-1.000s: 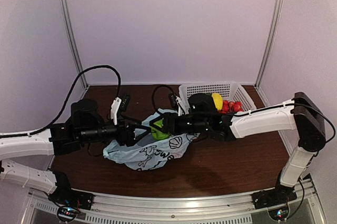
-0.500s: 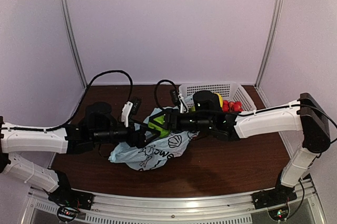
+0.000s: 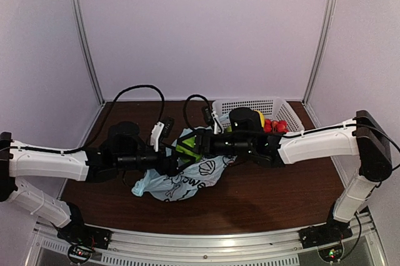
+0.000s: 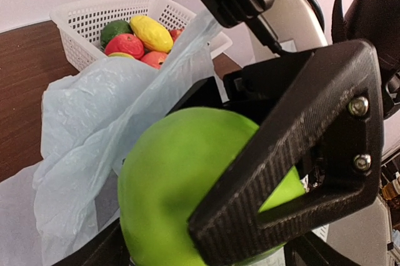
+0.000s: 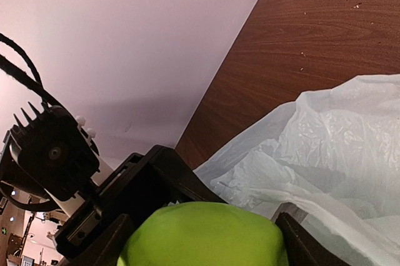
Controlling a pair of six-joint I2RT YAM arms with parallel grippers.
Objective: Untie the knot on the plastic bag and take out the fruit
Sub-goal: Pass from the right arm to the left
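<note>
The right gripper is clamped on one green apple just above the plastic bag, which lies on the table. The left gripper straddles the same apple, and whether it grips cannot be told. Behind them, one white basket holds fruits: one green, one yellow, at least two red.

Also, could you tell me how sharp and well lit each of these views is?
Top view: dim, with a purple cast, bag print visible. Left wrist view: apple close and soft, basket behind sharper. Right wrist view: apple blurred at the bottom edge, table grain crisp.
</note>
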